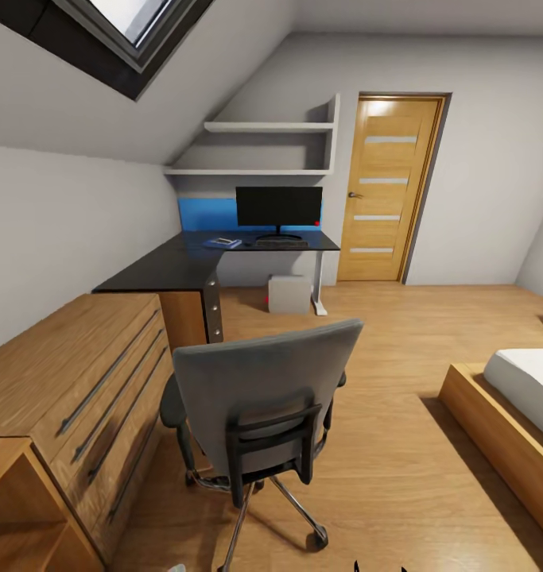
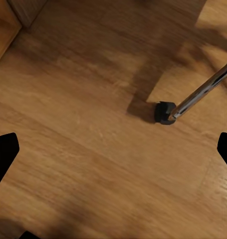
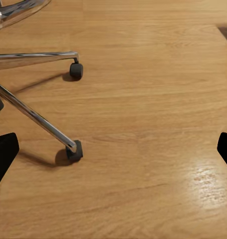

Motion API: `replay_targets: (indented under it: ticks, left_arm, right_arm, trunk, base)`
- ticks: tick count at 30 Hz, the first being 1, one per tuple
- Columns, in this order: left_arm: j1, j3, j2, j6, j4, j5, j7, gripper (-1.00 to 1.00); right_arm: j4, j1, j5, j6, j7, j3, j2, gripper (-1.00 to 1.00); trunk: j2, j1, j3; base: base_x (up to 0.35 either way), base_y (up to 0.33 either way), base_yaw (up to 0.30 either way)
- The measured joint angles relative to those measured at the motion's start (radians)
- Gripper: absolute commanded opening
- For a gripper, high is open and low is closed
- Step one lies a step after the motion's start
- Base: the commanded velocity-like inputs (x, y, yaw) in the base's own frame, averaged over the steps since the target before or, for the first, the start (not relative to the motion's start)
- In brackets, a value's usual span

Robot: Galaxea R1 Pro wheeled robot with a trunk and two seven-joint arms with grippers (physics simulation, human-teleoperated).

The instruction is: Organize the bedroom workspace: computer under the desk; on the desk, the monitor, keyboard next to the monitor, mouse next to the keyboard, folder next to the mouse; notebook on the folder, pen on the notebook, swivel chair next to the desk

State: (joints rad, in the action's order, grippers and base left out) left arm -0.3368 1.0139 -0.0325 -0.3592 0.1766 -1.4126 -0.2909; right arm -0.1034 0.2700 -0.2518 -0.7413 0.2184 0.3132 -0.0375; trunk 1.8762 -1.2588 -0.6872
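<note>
On light wood floor: swivel chair near desk; left hand, right hand both spread, empty.

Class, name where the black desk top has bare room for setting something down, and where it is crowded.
Free: the desk's near wing, from the wood drawer chest to the corner. Crowded: the far end, where folder, keyboard and monitor sit together.

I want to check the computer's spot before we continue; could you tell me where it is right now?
In the head view, the computer stands on the floor under the desk, below the monitor and beside the desk's white leg.
</note>
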Motion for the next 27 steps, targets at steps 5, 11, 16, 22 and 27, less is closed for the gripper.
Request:
replay_targets:
  ticks: [5,11,16,22,27]
  left_arm:
    - [0.0,0.063,0.0,-0.002,0.0,0.0,0.002,1.0]
    - [0.0,0.104,0.0,-0.003,0.0,-0.002,0.002,1.0]
    - [0.0,0.105,0.0,-0.002,0.0,-0.002,0.001,1.0]
    - [0.0,0.104,0.0,-0.002,-0.001,-0.002,0.0,1.0]
    - [0.0,0.104,0.0,-0.002,-0.001,-0.002,0.0,1.0]
  right_arm:
    - [0.0,0.0,0.0,0.0,0.0,0.0,0.001,1.0]
    - [0.0,0.0,0.0,0.0,0.0,0.0,0.001,1.0]
    - [0.0,0.0,0.0,0.0,0.0,0.0,0.001,1.0]
    - [0.0,0.0,0.0,0.0,0.0,-0.001,0.002,1.0]
    - [0.0,0.0,0.0,0.0,0.0,-0.001,0.002,1.0]
  trunk:
    - [0.0,0.0,0.0]
    - [0.0,0.0,0.0]
    - [0.0,0.0,0.0]
    - [0.0,0.0,0.0]
    - [0.0,0.0,0.0]
  base:
    - [-0.029,0.024,0.0]
    - [-0.111,0.093,0.0]
    - [-0.116,0.075,0.0]
    - [-0.1,0.081,0.0]
    - [-0.168,0.138,0.0]
